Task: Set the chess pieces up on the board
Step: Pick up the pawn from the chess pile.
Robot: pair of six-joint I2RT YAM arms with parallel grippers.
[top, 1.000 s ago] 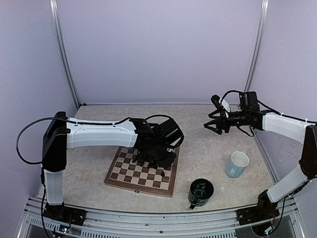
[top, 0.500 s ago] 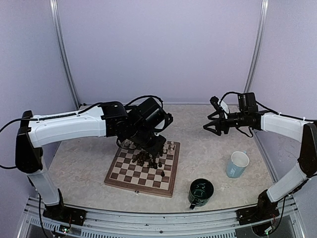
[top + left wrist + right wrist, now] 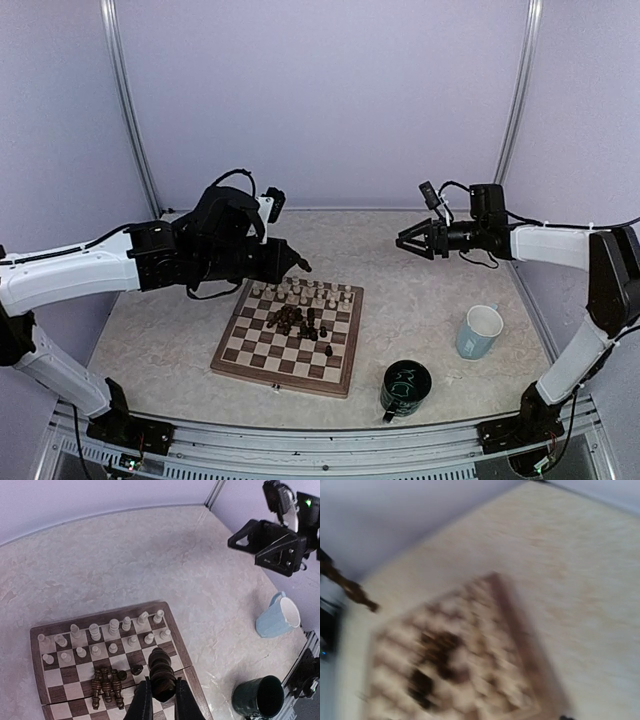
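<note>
Dark brown chess pieces lie heaped mid-board on the square wooden chessboard, cream chess pieces ranked behind in 2 rows. The left gripper has lifted clear, clamping 1 dark piece, ready to hand over; the right gripper gapes empty.

left end effector pinching a dark piece, perhaps a queen, over the board, cream pieces lined beyond

Even, diffuse lighting and soft shadows are seen in the top and left wrist views. The right wrist view is smeared by motion blur; the board is rendered indistinct.
</note>
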